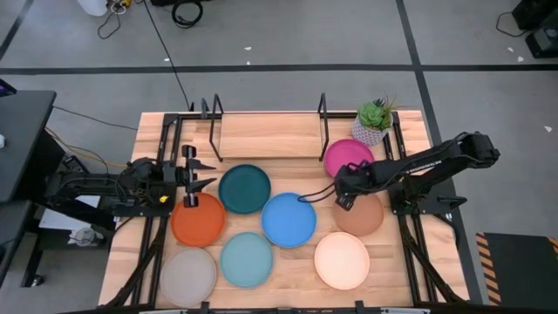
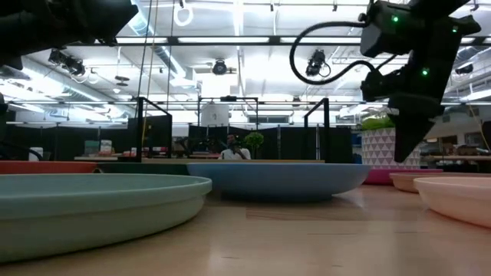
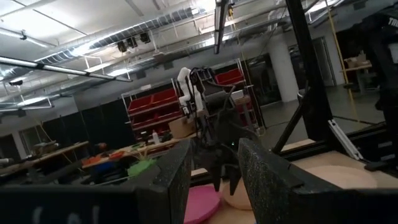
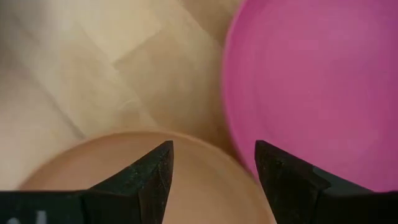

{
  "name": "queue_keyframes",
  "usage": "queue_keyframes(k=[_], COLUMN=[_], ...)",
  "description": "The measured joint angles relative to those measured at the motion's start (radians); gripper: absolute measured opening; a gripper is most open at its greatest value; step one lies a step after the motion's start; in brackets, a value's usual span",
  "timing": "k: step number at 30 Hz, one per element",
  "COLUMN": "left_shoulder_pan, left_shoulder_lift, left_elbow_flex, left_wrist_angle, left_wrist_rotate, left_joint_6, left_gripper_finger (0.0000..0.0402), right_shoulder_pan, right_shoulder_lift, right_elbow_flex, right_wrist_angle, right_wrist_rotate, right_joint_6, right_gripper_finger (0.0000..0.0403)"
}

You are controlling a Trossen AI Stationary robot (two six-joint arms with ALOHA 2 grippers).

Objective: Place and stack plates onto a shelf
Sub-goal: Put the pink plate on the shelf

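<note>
Eight plates lie flat on the wooden table: magenta point(image 1: 347, 157), brown point(image 1: 364, 216), cream point(image 1: 342, 260), blue point(image 1: 289, 220), dark teal point(image 1: 244, 187), light teal point(image 1: 247, 259), orange point(image 1: 198, 220) and grey point(image 1: 187, 275). The shelf point(image 1: 266, 135), a light board between black wire uprights, stands at the far edge with nothing on it. My right gripper point(image 1: 342, 199) point(image 4: 211, 149) is open and points down. It hovers over the brown plate's far-left rim point(image 4: 124, 155), beside the magenta plate point(image 4: 311, 81). My left gripper point(image 1: 205, 174) point(image 3: 214, 180) is open and level, above the orange plate's far rim.
A small potted plant point(image 1: 375, 122) stands at the table's far right corner, behind the magenta plate. Black frame rails point(image 1: 161, 201) run along the left and right table edges. Bare wood shows between the shelf and the dark teal plate.
</note>
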Motion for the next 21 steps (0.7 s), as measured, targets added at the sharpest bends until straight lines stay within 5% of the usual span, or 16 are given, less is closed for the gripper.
queue_keyframes(k=[9,21], left_shoulder_pan=[0.002,0.002], left_shoulder_lift=[0.0,0.0], left_elbow_flex=[0.0,0.001], left_wrist_angle=[-0.005,-0.006], left_wrist_rotate=[-0.001,-0.002], left_joint_6=[0.022,0.067], left_gripper_finger=[0.0141,0.0141], right_shoulder_pan=[0.013,0.022], right_shoulder_lift=[0.032,0.031], right_elbow_flex=[-0.011,-0.124], right_wrist_angle=[0.019,0.169], right_wrist_rotate=[0.155,0.144], right_joint_6=[-0.05,-0.025], right_gripper_finger=[0.0231,0.0231])
